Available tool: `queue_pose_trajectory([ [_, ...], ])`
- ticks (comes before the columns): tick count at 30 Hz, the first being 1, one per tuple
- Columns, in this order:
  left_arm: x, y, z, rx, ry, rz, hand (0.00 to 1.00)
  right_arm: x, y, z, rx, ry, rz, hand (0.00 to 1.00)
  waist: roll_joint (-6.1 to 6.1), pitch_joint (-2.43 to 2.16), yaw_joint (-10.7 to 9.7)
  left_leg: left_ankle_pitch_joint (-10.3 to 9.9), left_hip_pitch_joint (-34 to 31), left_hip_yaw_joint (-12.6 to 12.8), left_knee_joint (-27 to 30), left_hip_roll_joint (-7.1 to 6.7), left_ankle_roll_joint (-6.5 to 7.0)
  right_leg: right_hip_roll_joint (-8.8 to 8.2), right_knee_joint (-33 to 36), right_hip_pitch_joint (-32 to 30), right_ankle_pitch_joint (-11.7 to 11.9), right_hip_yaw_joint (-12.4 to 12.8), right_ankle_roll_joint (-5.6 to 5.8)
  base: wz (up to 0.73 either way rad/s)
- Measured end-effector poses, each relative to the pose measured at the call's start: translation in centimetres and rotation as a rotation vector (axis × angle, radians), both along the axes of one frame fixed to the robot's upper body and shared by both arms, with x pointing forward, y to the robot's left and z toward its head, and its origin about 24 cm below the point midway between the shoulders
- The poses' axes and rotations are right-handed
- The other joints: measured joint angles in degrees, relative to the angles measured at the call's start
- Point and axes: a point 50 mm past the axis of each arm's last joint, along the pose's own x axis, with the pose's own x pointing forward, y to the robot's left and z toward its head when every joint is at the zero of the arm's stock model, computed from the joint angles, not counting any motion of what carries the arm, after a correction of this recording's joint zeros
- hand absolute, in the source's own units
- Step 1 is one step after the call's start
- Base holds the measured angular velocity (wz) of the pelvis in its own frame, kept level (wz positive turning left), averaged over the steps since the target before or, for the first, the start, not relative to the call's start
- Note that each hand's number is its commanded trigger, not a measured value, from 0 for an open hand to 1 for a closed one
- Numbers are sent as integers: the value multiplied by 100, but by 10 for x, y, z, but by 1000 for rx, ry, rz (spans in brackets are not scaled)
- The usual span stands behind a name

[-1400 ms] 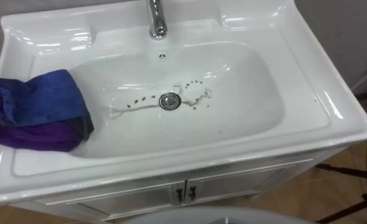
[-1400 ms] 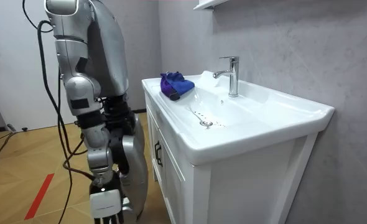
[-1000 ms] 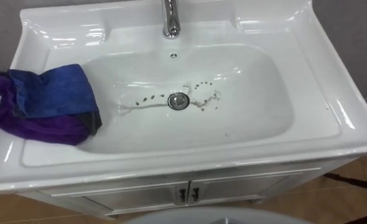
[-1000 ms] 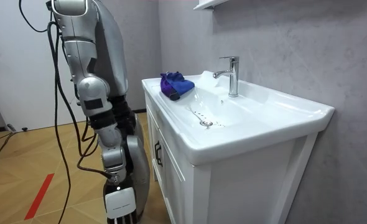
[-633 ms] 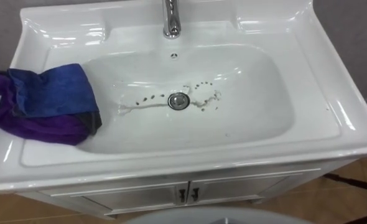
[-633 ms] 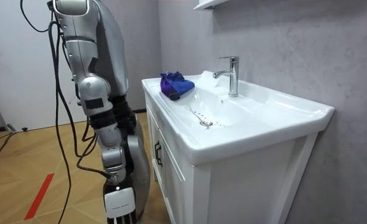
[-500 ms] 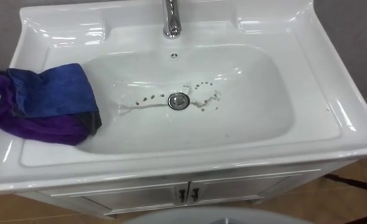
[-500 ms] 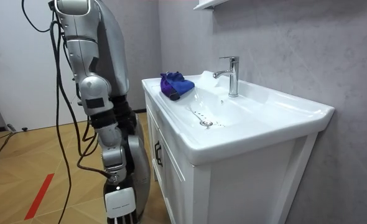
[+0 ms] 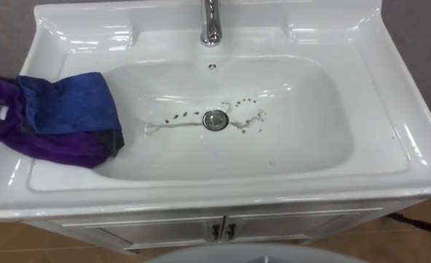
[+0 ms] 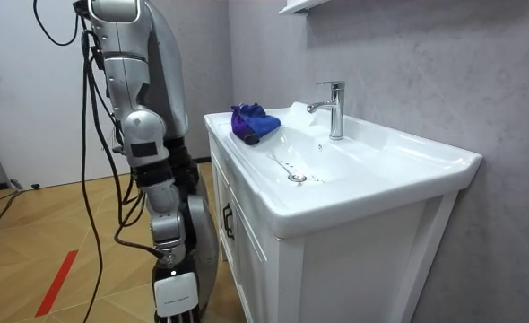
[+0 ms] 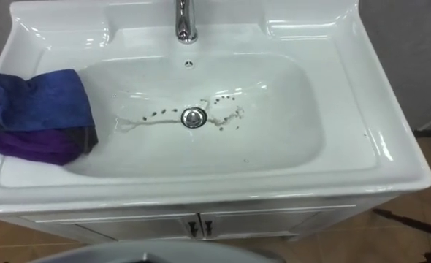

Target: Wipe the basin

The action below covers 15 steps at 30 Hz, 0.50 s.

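A white basin [image 9: 391,95] lies below me, with a chrome drain [image 9: 215,120] in the middle of its bowl. Dark specks and a smeared streak [image 9: 173,117] run to either side of the drain. A crumpled blue and purple cloth [image 9: 55,117] rests on the basin's left rim and hangs a little into the bowl; it also shows in the room view [image 10: 251,121]. In the room view the robot stands at the basin's front, its right hand [image 10: 174,302] hanging low beside its leg, far from the cloth.
A chrome faucet [image 9: 211,22] stands at the middle of the back rim. Below the basin is a white cabinet with two doors and small dark handles [image 9: 223,231]. A grey wall backs the basin, and wooden floor [image 10: 31,233] lies behind the robot.
The robot has shifted a little closer to the basin, and the eye view has moved with it. The cloth and the basin's marks stay as they were.
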Motion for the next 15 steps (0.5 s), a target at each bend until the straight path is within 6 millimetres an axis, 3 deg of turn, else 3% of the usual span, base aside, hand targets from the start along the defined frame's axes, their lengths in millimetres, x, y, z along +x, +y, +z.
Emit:
queue_pose_trajectory([
  [5,-7,6,3,86,-38,245,0,-1,-3,1,-10,7,-6,0,22,2,129,0,-5,-22,-18,-3,0,-7,-12,-7,-9,-13,0,3],
  [7,-12,11,5,133,-47,343,0,-2,-4,1,-14,8,-6,0,69,-21,170,0,-9,-51,-18,-3,0,-6,-17,-2,-9,-50,0,6],
  [10,-14,24,11,230,-100,525,0,-7,-10,3,-35,12,-37,0,122,-31,394,0,1,-83,-15,-5,0,-7,2,12,-8,-58,-1,0],
  [14,-20,38,19,365,-104,686,0,0,-27,7,-98,-13,-26,0,241,-4,655,0,-1,-94,-15,-17,0,-22,30,-4,-12,-56,4,0],
  [15,-22,43,22,403,-103,715,0,4,-31,8,-109,-30,-27,0,297,-18,722,0,-10,-96,-19,-17,0,-21,16,-6,-11,-55,4,8],
])
